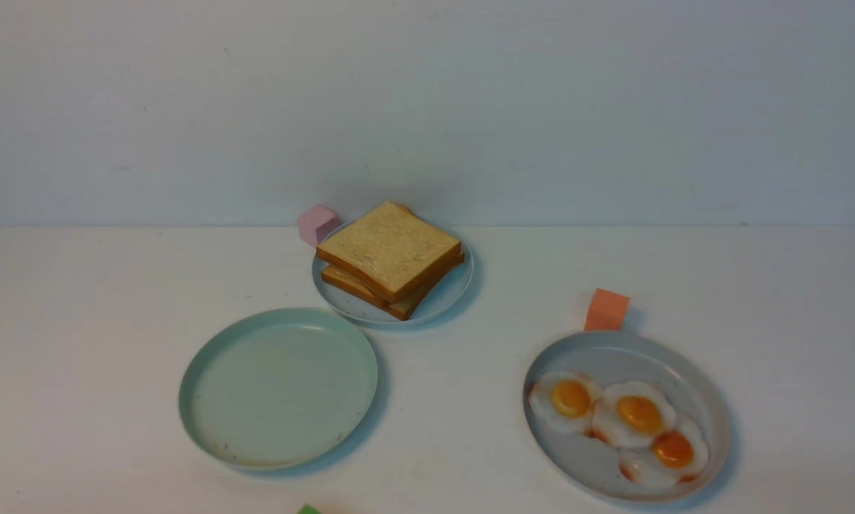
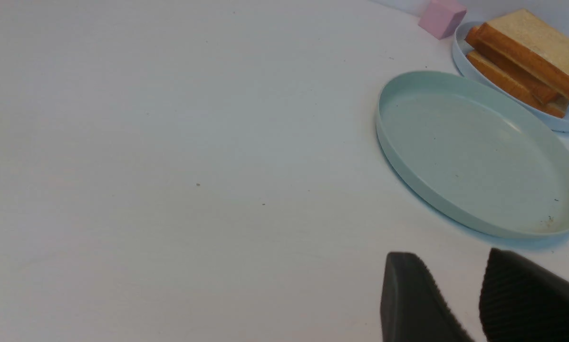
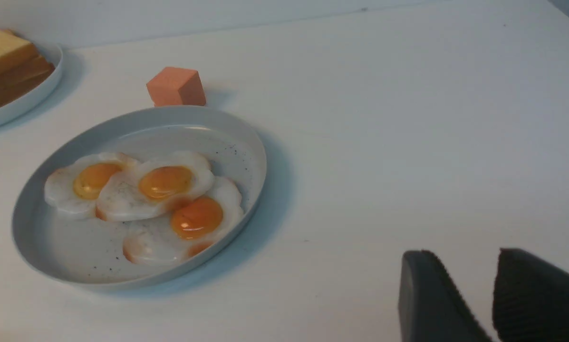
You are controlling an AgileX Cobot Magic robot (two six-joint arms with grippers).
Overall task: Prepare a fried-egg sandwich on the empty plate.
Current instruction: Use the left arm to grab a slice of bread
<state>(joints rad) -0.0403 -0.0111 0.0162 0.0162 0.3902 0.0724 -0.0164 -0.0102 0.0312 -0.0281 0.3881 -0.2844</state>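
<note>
White table (image 1: 456, 371): three plates (image 1: 277, 400), coloured blocks (image 1: 606, 310).

No readable text is in the views.
On the worktop (image 1: 456, 400), I can read no label, brand, number or sign: not on the plates, not on the bread, not on the eggs, and also not on the small coloured blocks.
</note>
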